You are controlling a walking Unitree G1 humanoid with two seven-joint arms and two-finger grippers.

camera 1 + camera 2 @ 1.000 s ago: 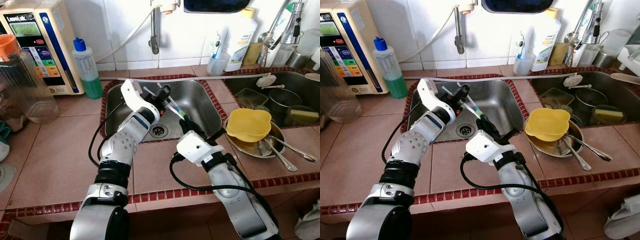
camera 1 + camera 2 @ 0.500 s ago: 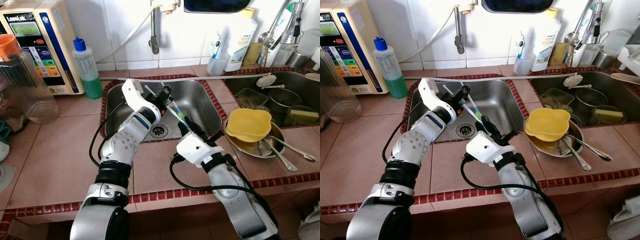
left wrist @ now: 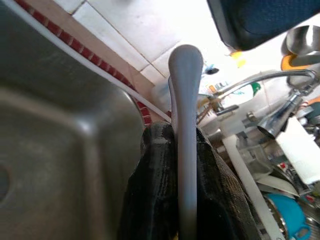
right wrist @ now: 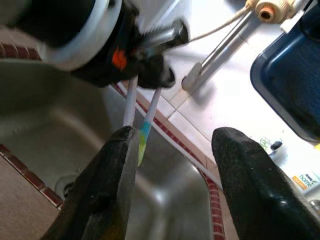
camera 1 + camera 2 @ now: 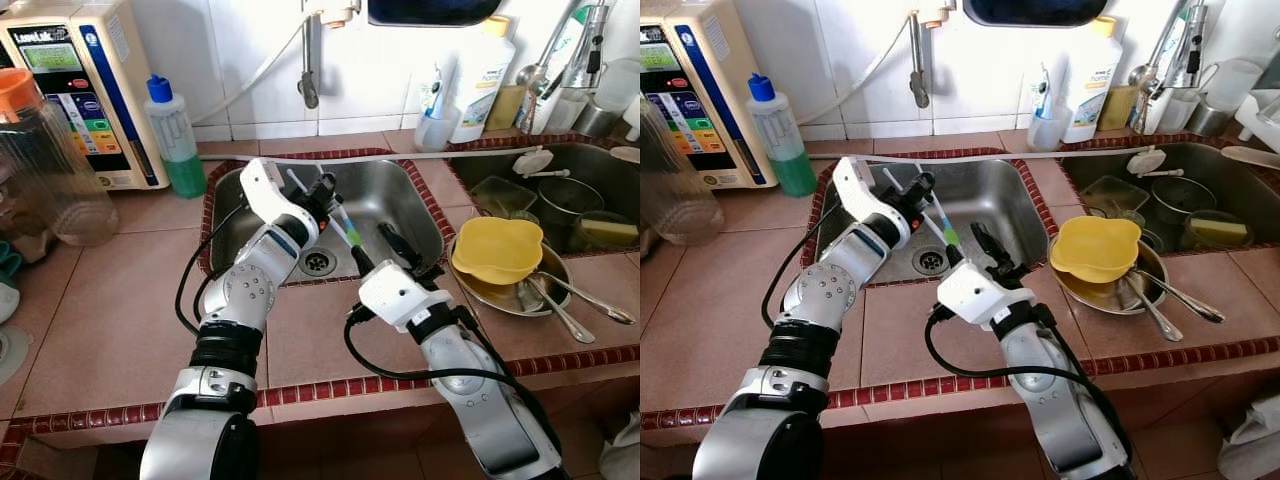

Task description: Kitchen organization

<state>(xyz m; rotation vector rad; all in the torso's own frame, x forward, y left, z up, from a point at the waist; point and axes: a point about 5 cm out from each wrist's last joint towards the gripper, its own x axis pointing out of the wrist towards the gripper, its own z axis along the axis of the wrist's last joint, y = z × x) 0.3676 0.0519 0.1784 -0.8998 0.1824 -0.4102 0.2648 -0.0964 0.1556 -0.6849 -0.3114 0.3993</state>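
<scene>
Left eye view: left hand [image 5: 325, 195] over the left sink [image 5: 400, 205], clamped on two toothbrushes [image 5: 345, 224]; yellow bowl [image 5: 497, 248] in a metal bowl [image 5: 505, 292] on the bench [image 5: 110, 300], far-right sink [image 5: 585, 165] holding dishes. Right hand [image 5: 372, 250], on the toothbrush earlier, now spread open and empty just right of it.

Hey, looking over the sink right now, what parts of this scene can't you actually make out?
- Thin white toothbrushes: middle parts hidden by left end effector, head views.
- Yellow plastic bowl: covers the metal pan's contents.
- Clear plastic jug: cut by left edge.
</scene>
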